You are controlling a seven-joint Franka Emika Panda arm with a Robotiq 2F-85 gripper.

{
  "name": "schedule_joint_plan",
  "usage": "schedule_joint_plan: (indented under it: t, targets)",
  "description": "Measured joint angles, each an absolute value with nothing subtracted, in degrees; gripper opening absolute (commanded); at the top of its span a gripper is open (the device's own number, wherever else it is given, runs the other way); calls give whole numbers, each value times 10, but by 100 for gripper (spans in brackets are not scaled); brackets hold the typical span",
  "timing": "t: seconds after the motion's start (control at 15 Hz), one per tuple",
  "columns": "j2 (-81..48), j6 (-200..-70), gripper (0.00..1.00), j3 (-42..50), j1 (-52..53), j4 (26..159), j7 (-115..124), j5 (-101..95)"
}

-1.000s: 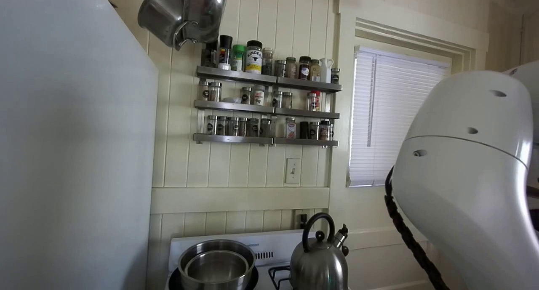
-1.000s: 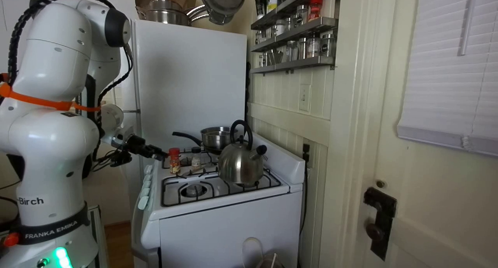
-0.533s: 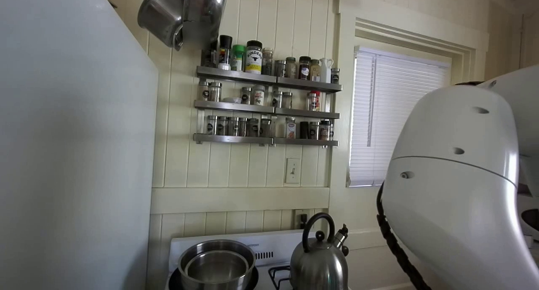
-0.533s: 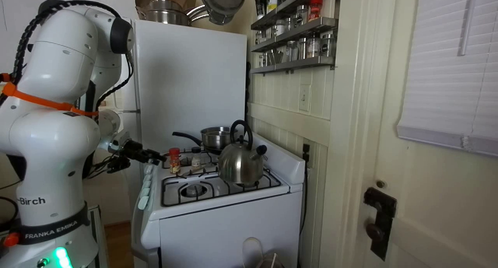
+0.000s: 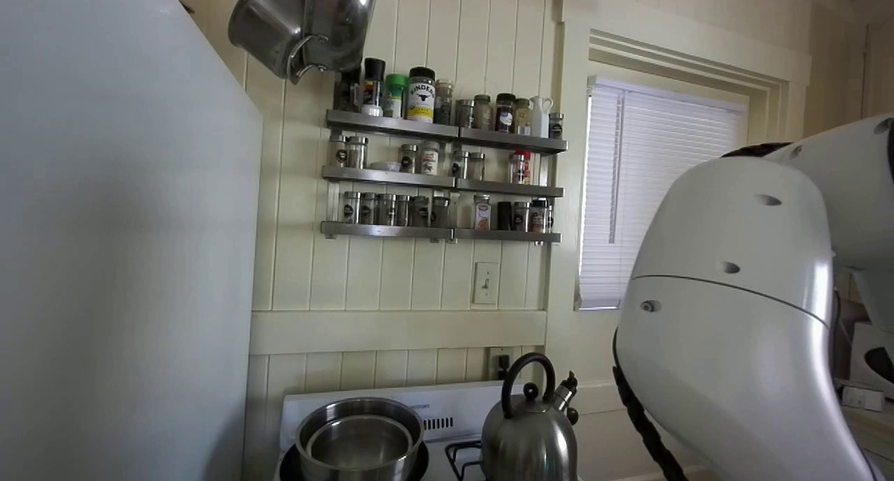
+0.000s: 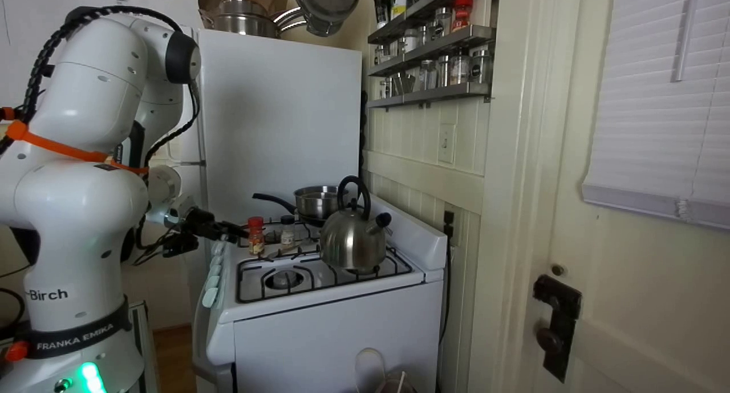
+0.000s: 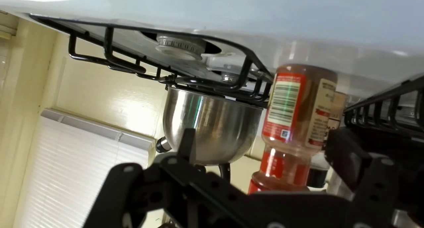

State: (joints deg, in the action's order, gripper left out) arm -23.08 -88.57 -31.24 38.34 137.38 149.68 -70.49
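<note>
The red-capped spice jar [image 6: 256, 237] stands upright on the white stove [image 6: 336, 336], left of the kettle [image 6: 353, 240] in an exterior view. Farthest left of the kettle, the robot arm [image 6: 80, 199] has "Birch" printed on it and "FRANKA EMIKA" across its black base band [image 6: 74, 337]. Closer to the kettle, the gripper [image 6: 238, 233] has its fingers spread wide, just beside the jar; from here I can't tell whether they touch it. The jar's label, plainest in the wrist view, carries a barcode on a red-edged panel, a small square code and a cream panel whose print is too fine for me to read. The body is see-through, brownish inside, narrowing toward its red cap. Nearer the kettle stands a black-capped jar [image 6: 287, 233] with a pale label. Above the kettle, on the top wall shelf [image 5: 391, 124], a bottle [image 5: 421, 95] reads "KINDERS".
</note>
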Motion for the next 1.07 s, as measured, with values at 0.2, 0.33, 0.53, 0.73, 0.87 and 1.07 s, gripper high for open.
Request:
schedule_joint_plan:
  t: [0.2,0.33,0.53,0.73,0.87,1.07]
  targets:
    - [-235,-886,100,-300,384,1372,1508,-712]
    - [-237,-885,100,-293,386,1372,1524,-720]
    - [-237,-879,100,-289,390,1372,1537,-726]
    - [-237,-874,100,-287,397,1372,1540,-739]
    - [-238,-874,100,-286,399,1372,1541,-747]
    - [-241,-874,100,-284,399,1372,1542,-758]
